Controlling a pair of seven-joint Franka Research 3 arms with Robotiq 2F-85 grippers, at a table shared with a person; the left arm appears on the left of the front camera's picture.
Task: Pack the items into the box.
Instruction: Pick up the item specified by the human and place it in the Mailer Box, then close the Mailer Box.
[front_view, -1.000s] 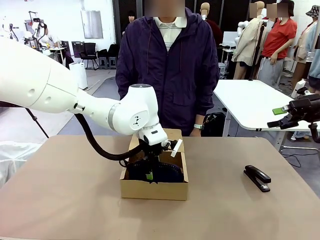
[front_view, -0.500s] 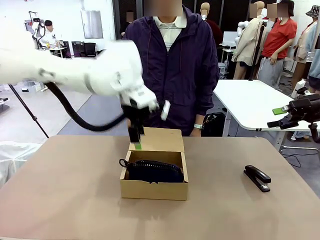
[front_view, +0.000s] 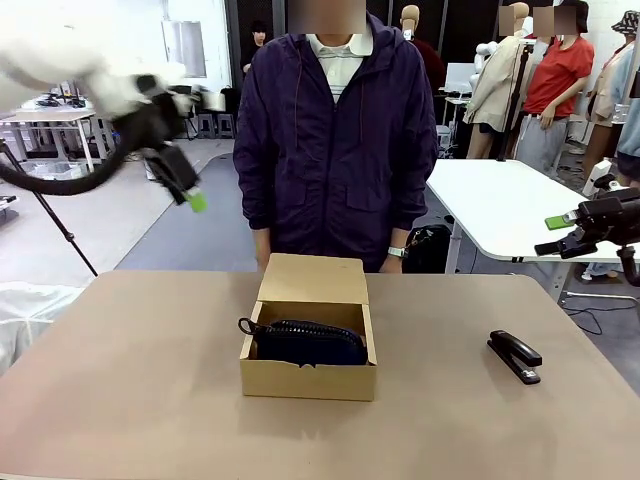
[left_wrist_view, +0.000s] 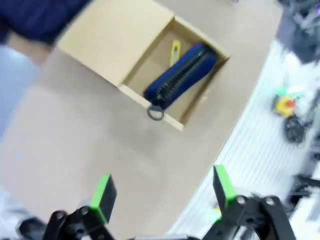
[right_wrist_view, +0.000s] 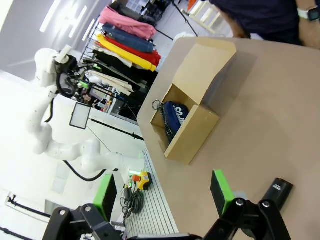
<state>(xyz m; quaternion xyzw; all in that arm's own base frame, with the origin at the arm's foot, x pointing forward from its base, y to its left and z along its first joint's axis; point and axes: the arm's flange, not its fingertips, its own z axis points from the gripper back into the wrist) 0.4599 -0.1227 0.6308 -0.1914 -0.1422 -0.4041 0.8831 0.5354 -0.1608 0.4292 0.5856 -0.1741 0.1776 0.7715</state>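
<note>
Looking across the table, the cardboard box sits roughly mid-table with its flap lid folded back toward the person standing at the far edge. The navy pouch is lying inside and takes up most of the box's length, and its ring pull pokes out over one short wall. From the left wrist camera you can also spot the utility knife on the box floor, tucked between the pouch and the wall on the flap side, though it's blurry and I can only make out the yellow of it. The left gripper is way up high and off to the left, well clear of the box. It's smeared in the front shot, but its own camera shows the green pads spread wide with nothing between them. The right gripper hangs out past the table's right edge, fingers wide apart as well and empty. A black stapler lies on the table to the right of the box, well apart from it.
</note>
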